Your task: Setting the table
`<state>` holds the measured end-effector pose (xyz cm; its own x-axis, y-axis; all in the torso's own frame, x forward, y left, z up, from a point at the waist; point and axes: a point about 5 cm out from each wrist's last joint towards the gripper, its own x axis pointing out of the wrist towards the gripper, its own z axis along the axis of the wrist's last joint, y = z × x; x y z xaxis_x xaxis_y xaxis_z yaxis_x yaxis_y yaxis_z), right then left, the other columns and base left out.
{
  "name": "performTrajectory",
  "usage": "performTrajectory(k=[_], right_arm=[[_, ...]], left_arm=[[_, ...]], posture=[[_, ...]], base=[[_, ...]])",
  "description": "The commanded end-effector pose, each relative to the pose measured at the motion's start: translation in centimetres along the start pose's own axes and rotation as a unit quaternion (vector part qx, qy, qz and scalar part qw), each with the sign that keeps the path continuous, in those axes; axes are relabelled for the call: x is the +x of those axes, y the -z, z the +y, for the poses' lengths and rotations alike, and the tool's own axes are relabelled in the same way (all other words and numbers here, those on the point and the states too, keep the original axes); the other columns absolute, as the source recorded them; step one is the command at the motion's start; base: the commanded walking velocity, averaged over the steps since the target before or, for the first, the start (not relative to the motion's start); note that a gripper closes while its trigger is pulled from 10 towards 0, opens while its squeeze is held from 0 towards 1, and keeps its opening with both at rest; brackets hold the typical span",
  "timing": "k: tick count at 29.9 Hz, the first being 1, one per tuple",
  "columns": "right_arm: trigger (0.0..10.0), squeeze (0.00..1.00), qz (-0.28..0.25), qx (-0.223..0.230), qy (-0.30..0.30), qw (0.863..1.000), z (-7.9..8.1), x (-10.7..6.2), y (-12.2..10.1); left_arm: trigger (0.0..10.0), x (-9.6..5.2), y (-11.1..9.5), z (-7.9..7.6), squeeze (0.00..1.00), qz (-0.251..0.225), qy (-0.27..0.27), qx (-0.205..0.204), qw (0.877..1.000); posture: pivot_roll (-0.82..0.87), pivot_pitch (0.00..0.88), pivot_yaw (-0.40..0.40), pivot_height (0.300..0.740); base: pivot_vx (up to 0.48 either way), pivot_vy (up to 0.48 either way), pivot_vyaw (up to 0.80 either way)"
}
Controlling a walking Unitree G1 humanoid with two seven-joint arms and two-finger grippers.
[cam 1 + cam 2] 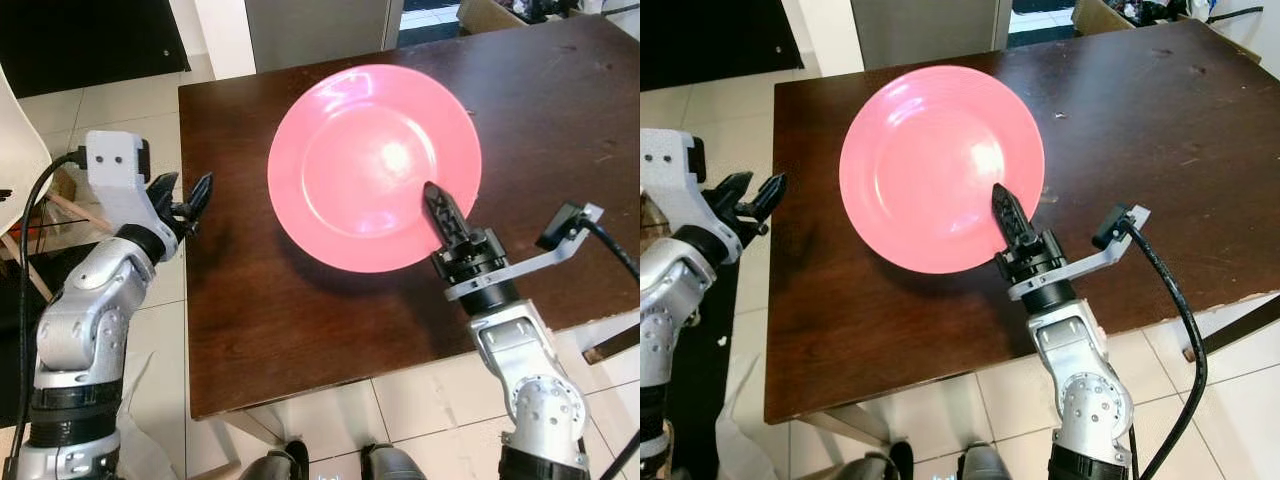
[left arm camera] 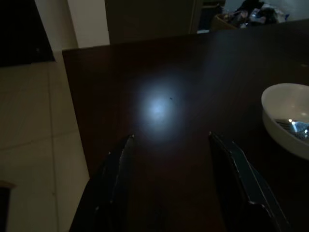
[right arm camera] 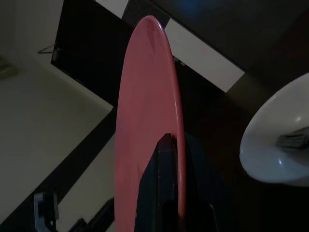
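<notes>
The right gripper [image 1: 443,213] pinches the near rim of a pink plate [image 1: 370,160], one black finger lying on top and the other beneath it. The plate is held over the dark wooden table [image 1: 560,140], near its left edge. The left gripper [image 1: 187,200] hovers at the table's left edge, its fingers spread apart and holding nothing. Both wrist views show a white bowl [image 2: 289,123] on the table with what looks like cutlery inside.

We are seeing silver jointed arms, black ribbed fingers on each end effector [image 1: 441,214], and black cables trailing behind a white camera housing [image 1: 113,165].
</notes>
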<state>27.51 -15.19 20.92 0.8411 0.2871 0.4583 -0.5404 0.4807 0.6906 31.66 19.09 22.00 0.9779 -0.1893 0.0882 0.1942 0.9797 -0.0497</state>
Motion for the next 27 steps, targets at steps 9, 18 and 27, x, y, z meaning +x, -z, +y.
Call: performTrajectory(k=[9, 18, 27], right_arm=[[10.0, 0.0, -0.03, 0.02, 0.016, 0.999, -0.1, 0.0, -0.8], [10.0, 0.0, -0.027, 0.018, 0.016, 0.999, -0.1, 0.0, -0.7], [10.0, 0.0, -0.02, 0.016, 0.019, 1.0, -0.1, 0.1, -0.4]], left_arm=[[10.0, -0.5, 0.8, -1.2, 0.0, 0.011, 0.033, 0.015, 0.999], [10.0, -0.8, 1.0, -2.0, 0.0, 0.009, 0.052, 0.016, 0.998], [10.0, -1.0, 0.9, -2.0, 0.0, 0.008, 0.051, 0.031, 0.998]], posture=[[-0.16, 0.098, 0.123, 0.74], [-0.16, 0.099, 0.127, 0.74], [-0.15, 0.102, 0.127, 0.74]], base=[[0.0, 0.0, 0.0], [0.0, 0.0, 0.0], [-0.039, 0.0, 0.0]])
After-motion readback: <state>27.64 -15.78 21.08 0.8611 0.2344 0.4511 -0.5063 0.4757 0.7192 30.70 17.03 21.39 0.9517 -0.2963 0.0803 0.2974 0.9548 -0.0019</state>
